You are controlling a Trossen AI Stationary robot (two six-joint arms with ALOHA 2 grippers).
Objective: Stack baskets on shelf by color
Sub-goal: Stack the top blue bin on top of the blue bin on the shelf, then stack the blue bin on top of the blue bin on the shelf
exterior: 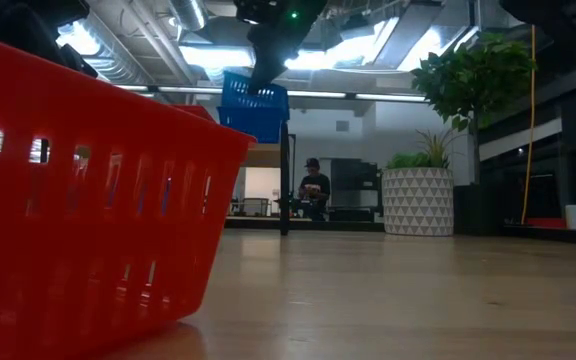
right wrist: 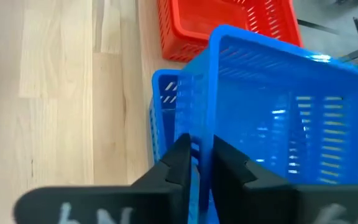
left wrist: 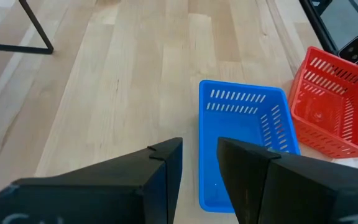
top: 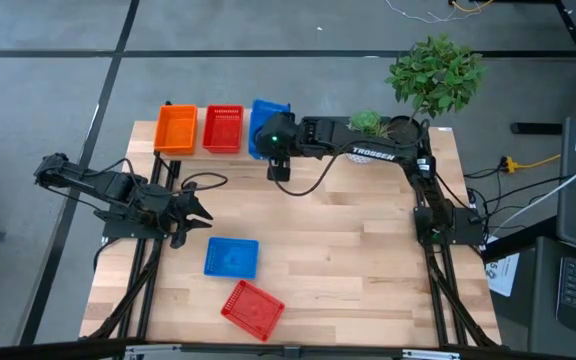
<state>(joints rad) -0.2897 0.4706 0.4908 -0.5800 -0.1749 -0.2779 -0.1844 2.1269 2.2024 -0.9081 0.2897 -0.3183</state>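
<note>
On the shelf [top: 200, 131] at the table's far edge stand an orange basket [top: 176, 128], a red basket [top: 223, 128] and a blue basket [right wrist: 164, 106]. A second blue basket [right wrist: 278, 106] tilts over that blue one, with my right gripper [right wrist: 202, 165] shut on it. My left gripper [left wrist: 199, 171] hangs open over the table's left part. Just ahead of it, another blue basket [left wrist: 244, 140] and a red basket [left wrist: 337, 106] rest on the table by their bottoms. My right gripper has the tilted blue basket by its near wall [right wrist: 202, 140], one finger inside the basket and one outside. The fingers slant down toward the table's left. The basket sits tilted [exterior: 255, 100], its lower part in the blue basket beneath.
A white patterned plant pot [exterior: 418, 200] with a leafy plant [top: 436, 75] stands at the table's far right, behind my right arm. Cables lie by my left arm [top: 203, 183]. A person [exterior: 313, 190] sits far off in the room beyond. Bare wood spans the table's middle and right [top: 358, 250].
</note>
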